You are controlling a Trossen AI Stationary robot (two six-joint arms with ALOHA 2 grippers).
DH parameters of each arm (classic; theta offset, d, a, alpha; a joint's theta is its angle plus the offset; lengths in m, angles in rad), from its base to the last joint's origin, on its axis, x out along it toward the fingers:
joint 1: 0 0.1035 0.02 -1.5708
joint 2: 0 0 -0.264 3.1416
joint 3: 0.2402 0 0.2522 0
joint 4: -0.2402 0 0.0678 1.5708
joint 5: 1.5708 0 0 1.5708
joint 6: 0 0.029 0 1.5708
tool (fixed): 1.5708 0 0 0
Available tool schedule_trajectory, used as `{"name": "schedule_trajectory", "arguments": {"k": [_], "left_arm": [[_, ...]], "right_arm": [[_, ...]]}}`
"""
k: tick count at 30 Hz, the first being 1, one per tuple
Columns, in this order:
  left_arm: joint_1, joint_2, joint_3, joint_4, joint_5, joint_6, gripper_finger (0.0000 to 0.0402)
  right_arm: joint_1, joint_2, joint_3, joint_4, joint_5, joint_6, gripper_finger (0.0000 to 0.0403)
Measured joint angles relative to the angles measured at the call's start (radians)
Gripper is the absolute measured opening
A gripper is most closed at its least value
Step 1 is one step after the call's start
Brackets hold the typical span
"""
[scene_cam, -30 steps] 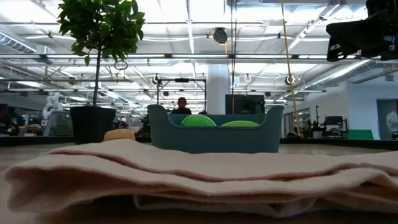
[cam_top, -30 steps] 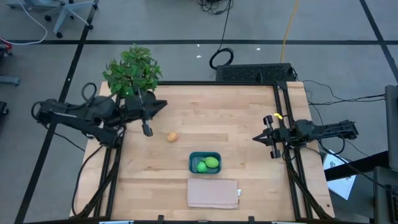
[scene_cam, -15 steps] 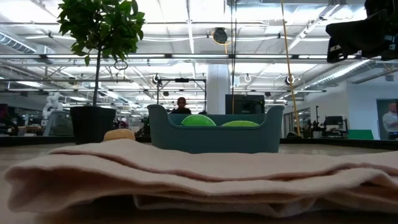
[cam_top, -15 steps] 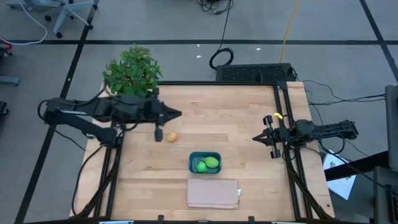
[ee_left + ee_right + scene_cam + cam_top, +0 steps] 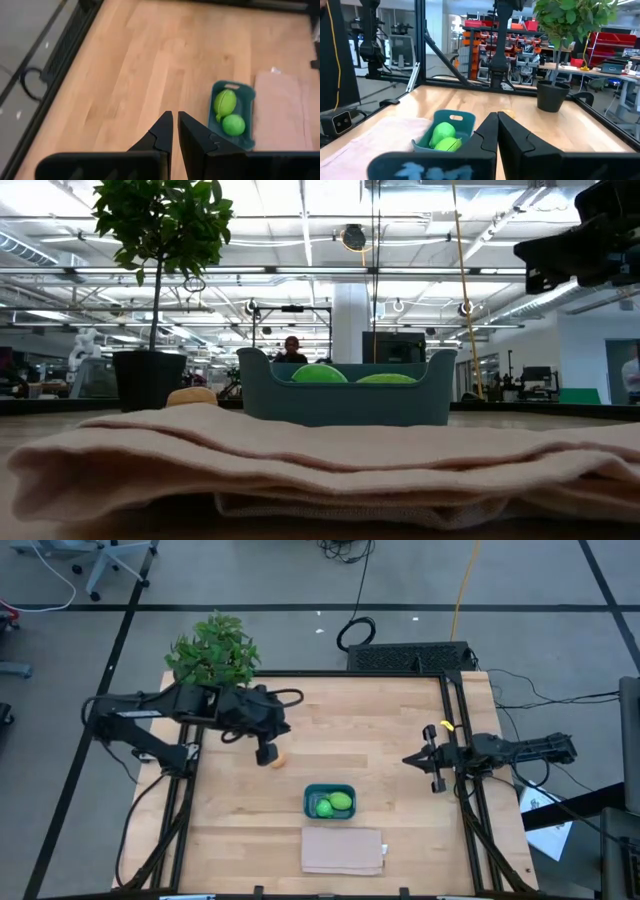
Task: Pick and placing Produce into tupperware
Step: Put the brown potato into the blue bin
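While 2 bright green produce pieces [image 5: 332,804] fill the teal tupperware [image 5: 329,801], the left gripper [image 5: 266,754] (fingers nearly together, empty) hovers.

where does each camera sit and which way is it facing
High view: overhead, straight down; both arms, left claw, right claw, teal-blue rectangular plastic container.
Low view: table height, level across folded beige cloth into the room; one dark arm, upper right.
Left wrist view: down past its shut fingers at the wooden table.
Right wrist view: level across the table past its shut fingers.
All four show the container.
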Motion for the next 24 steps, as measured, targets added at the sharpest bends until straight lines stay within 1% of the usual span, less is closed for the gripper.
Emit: {"name": "schedule_trajectory", "arguments": {"k": [2,6,12,24], "left_arm": [[0.012,0.013,0.020,-0.040,0.004,-0.024,0.0033],[0.040,0.040,0.057,-0.150,0.054,-0.049,0.0033],[0.083,0.095,0.093,-0.321,0.085,-0.083,0.0033],[0.130,0.183,0.095,-0.447,0.098,-0.078,0.0033]], "right_arm": [[0.000,0.002,0.000,-0.001,0.000,-0.001,0.0000],[0.000,0.002,0.000,0.001,0.000,-0.001,0.0000],[0.000,0.002,0.000,0.016,0.001,0.000,0.0000],[0.000,0.003,0.000,0.016,0.001,0.000,0.0000]]}}
